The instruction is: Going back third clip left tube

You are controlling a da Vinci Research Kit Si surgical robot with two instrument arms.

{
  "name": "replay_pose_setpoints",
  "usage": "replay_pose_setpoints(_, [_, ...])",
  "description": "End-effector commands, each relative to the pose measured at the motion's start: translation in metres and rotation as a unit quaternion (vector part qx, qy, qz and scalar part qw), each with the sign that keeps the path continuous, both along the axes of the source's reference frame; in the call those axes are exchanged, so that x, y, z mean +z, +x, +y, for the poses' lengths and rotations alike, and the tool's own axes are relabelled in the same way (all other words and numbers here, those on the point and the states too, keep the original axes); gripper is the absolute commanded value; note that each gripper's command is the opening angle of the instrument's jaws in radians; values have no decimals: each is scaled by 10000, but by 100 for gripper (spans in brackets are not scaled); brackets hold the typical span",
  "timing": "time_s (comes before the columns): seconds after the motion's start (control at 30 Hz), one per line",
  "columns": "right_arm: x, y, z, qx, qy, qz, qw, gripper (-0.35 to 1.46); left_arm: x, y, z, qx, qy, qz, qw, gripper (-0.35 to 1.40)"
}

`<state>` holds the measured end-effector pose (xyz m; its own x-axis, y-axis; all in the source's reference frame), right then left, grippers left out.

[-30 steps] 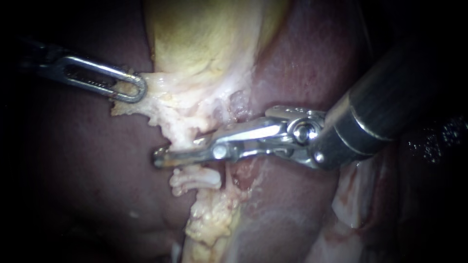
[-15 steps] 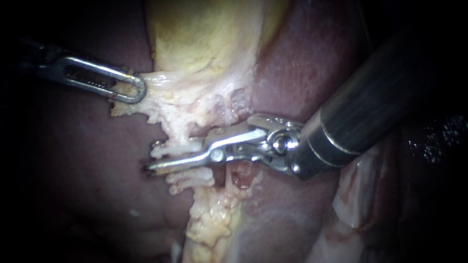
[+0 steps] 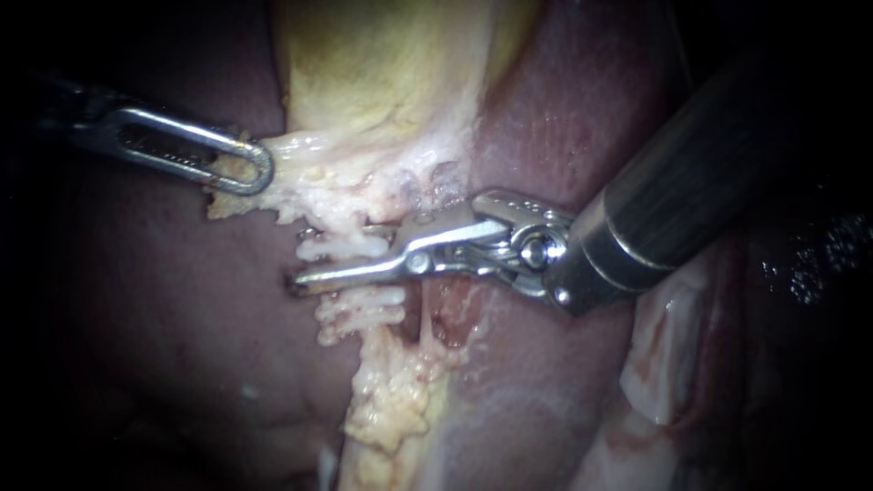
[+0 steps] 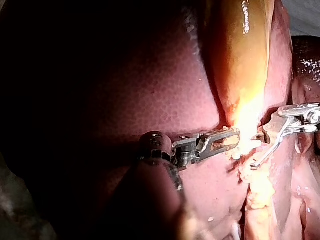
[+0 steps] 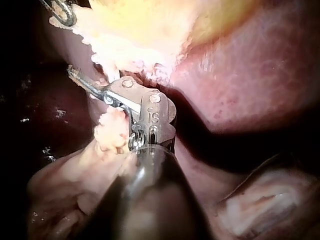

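Right instrument [image 3: 302, 258] jaws are spread, one on each side of the whitish tube [image 3: 350, 247] just below the gallbladder [image 3: 382, 73]. The tube runs top-to-bottom in the endoscope view and the jaws lie straight across it, so the clean exit looks like back along the shaft toward upper right; can't make out a clip on it. Left instrument [image 3: 238, 165] is pinching pale tissue [image 3: 277, 177] off to the side, clear of that path
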<state>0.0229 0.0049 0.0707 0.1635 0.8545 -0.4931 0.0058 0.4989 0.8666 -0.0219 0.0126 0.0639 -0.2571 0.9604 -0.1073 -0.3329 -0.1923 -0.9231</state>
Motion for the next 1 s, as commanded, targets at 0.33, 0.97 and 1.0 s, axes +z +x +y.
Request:
replay_pose_setpoints(0.33, [3,-12,3,7,-31,-3,10000,49,0,1,0,1,1,-1,10000,-35])
replay_pose_setpoints(0.97, [-6,-41,3,-65,-126,42,9999,49,-1,2,1,4,4,-4,10000,-35])
replay_pose_setpoints(1.0, [-6,-42,2,-71,-154,49,9998,49,-1,2,1,4,4,-4,10000,-35])
